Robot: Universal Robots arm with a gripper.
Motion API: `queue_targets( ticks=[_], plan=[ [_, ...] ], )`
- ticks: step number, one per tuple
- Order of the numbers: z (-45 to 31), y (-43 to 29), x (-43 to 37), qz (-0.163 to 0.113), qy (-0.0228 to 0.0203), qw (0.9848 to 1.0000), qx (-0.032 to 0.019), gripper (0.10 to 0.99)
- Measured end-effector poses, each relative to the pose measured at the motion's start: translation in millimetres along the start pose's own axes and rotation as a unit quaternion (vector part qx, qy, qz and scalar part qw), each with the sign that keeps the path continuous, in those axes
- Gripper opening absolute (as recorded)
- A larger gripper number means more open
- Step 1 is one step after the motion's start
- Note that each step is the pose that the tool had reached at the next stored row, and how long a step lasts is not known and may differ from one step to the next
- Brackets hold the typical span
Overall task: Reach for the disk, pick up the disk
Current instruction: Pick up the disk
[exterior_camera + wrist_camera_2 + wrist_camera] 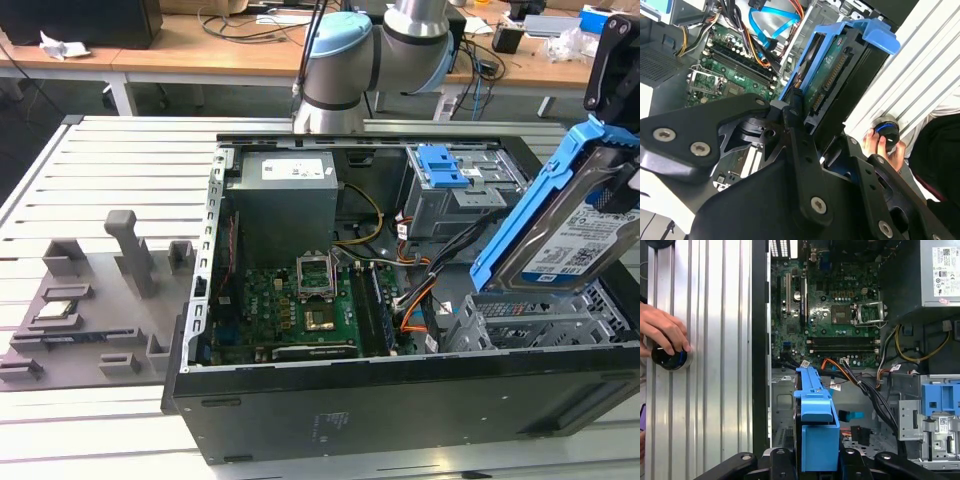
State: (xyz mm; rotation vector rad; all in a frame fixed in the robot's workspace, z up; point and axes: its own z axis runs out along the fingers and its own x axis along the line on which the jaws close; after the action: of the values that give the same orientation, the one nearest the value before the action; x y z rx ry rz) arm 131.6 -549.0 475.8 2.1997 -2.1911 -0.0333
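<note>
One disk (pixel 575 240) is seen in the exterior view held up in the air, tilted, above the end of the open computer case (pixel 400 400) that lies toward the exterior view's right. Its silver body with a white-and-blue label is framed by one blue bracket (pixel 525 215) along its edge. The disk is lifted clear of the grey drive cage (pixel 530 320) beneath it.

In the second wrist view the black gripper (pixel 800 107) is clamped on the disk (pixel 832 75), the jaws closed against its sides. In the first wrist view the disk (pixel 815 435) is seen edge-on between the gripper's links, with the blue bracket (pixel 812 402) facing the camera.

Inside the case one green motherboard (pixel 300 310), one grey power supply (pixel 285 200) and a second drive cage with a blue latch (pixel 440 165) are seen. One grey fixture tray (pixel 90 310) rests on the slatted metal bench (pixel 100 160) beside the case.

One person's hand (pixel 662 332) is seen in the first wrist view resting on a round black-and-blue knob (pixel 670 357) on the bench.
</note>
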Motion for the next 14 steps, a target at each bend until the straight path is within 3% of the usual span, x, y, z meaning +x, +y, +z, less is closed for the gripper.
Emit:
queue_targets(
  ticks=[7, 9, 14],
  plan=[
    [5.1, -10.0, -5.0, 0.0, 0.0006, 1.0, 0.0, 0.365],
    [7.4, -14.9, -5.3, 0.0, 0.0024, 1.0, 0.0, 0.365],
    [12.7, -19.0, -5.3, 0.0, 0.004, 1.0, 0.0, 0.365]
  ],
)
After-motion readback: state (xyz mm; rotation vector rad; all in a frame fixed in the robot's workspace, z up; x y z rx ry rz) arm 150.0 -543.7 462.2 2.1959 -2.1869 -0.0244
